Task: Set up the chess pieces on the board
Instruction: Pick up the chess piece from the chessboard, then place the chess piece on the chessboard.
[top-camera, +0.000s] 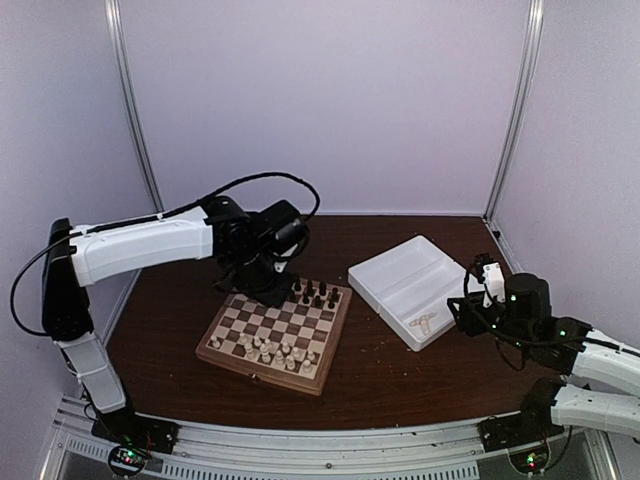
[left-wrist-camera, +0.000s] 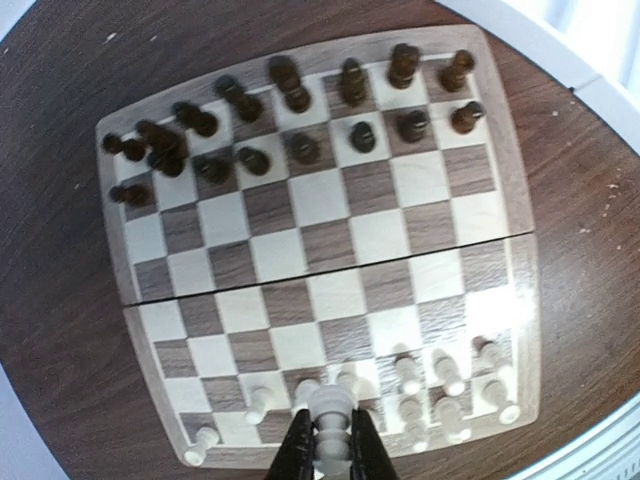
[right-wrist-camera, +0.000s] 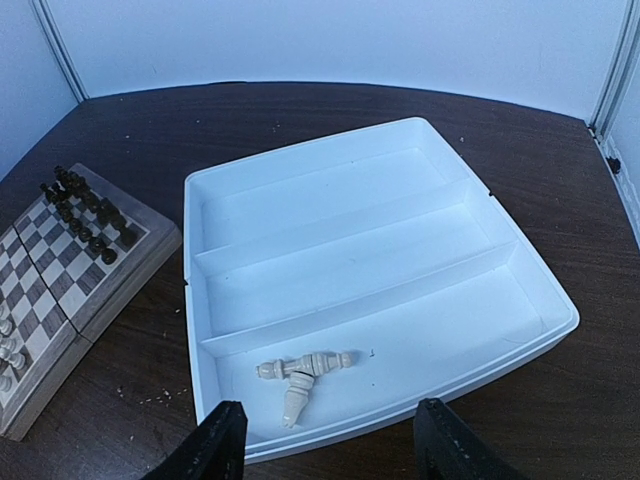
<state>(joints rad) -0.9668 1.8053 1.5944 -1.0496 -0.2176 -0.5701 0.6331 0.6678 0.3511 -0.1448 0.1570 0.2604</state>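
Observation:
The board (top-camera: 240, 322) lies left of centre, with dark figures (top-camera: 315, 293) along its far rows and several cream chess pieces (top-camera: 275, 350) along its near rows. My left gripper (top-camera: 268, 283) hovers over the board's far edge. In the left wrist view it (left-wrist-camera: 330, 428) is shut on one cream piece (left-wrist-camera: 331, 410), held above the cream rows (left-wrist-camera: 445, 385) of the board (left-wrist-camera: 330, 240). My right gripper (right-wrist-camera: 328, 408) stands open just short of the white tray (right-wrist-camera: 400, 240). Two or three cream pieces (right-wrist-camera: 305, 367) lie in a heap in the tray's nearest compartment.
The white tray (top-camera: 405, 280) has three compartments and sits right of the board on the dark table. The right gripper (top-camera: 464, 312) is at the tray's near right corner. Dark figures (left-wrist-camera: 300, 110) crowd the board's far rows. White walls close in the table.

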